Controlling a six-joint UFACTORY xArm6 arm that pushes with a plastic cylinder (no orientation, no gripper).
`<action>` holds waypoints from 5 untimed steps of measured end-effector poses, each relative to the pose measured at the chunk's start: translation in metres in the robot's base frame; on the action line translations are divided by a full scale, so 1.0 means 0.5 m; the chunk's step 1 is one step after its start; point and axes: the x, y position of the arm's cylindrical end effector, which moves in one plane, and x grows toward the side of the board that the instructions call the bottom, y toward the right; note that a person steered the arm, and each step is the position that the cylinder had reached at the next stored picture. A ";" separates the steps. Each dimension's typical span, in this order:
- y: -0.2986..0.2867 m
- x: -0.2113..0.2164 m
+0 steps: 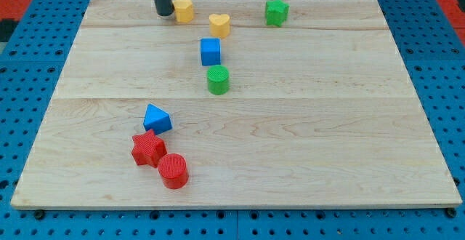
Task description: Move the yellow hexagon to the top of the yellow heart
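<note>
while tip [165, 12] sits touching left side of yellow hexagon [184, 9] at far edge of board [290, 160], push step under way. no claw fitted, just rod. yellow heart [220, 25] just right, slightly nearer. next: nudge hexagon right along far edge to land beyond heart.

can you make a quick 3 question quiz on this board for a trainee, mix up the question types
1. True or false: my tip sits just to the view's left of the yellow hexagon.
2. Which block lies directly below the yellow heart in the view? A) blue cube B) green star C) red cylinder
3. Fill in: the blue triangle sits just above the red ____.

Key: 1 true; 2 A; 3 star
</note>
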 end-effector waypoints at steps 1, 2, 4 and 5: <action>0.009 -0.029; 0.025 -0.057; 0.115 -0.052; 0.147 -0.052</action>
